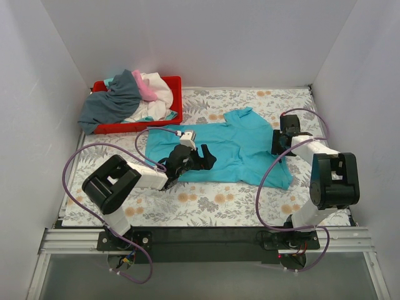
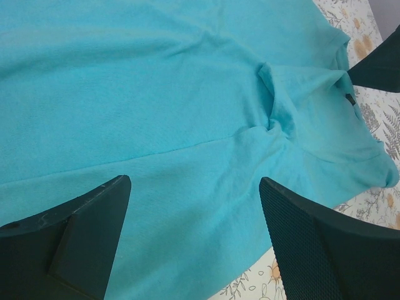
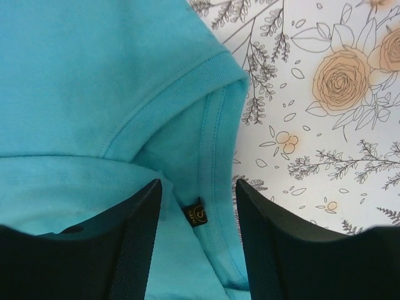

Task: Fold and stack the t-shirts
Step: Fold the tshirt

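turquoise t-shirt [image 1: 231, 147] spread out on table [image 1: 206, 203], no fold made yet. left gripper [image 1: 199, 159] wide apart over its near edge; right gripper [image 3: 199, 187] apart at collar [image 3: 181, 94], holding nothing. other t-shirts [image 1: 125, 97] heaped in red tray [image 1: 174, 84], unfolded.

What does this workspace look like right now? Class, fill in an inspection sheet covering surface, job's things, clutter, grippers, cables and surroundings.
Surface: table with a floral cover.
Job's things: turquoise shirt spread on the table, somewhat creased; grey shirt, white shirt and pink shirt heaped in the tray at the far left.
Clutter: nothing seen.
Grippers: left gripper open over the turquoise shirt's body; right gripper open, jaws either side of its collar.
Cables: purple cables loop beside both arms; the right one crosses above the turquoise shirt's near corner.
Surroundings: white walls on three sides; black rail along the near edge.
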Controlling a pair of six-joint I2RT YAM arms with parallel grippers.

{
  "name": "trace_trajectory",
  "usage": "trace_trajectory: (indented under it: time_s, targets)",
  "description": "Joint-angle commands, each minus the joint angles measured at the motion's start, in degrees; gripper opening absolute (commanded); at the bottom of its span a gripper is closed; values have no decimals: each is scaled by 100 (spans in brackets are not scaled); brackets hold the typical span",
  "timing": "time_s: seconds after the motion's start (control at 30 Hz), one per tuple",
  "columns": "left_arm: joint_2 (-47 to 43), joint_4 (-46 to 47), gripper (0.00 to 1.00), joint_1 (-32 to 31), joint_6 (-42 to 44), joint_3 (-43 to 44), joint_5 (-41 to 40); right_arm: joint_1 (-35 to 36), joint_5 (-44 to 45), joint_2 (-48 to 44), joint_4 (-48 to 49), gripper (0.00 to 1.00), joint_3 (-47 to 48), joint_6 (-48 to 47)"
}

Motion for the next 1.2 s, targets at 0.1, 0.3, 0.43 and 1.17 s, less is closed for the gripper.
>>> trace_trajectory:
  time_s: [0.1,0.3,0.43,1.17]
  targets:
    - [16,97,77,36,18,69,48,3,-450,-576,665,47,-21,89]
    - [16,97,77,36,18,60,39,-15,-793,-286,806,45,93,115]
    - [33,115,77,36,27,60,39,-50,-914,-40,797,42,102,97]
    - [42,212,77,36,-34,16,136,-15,-1575,-452,656,33,-513,36]
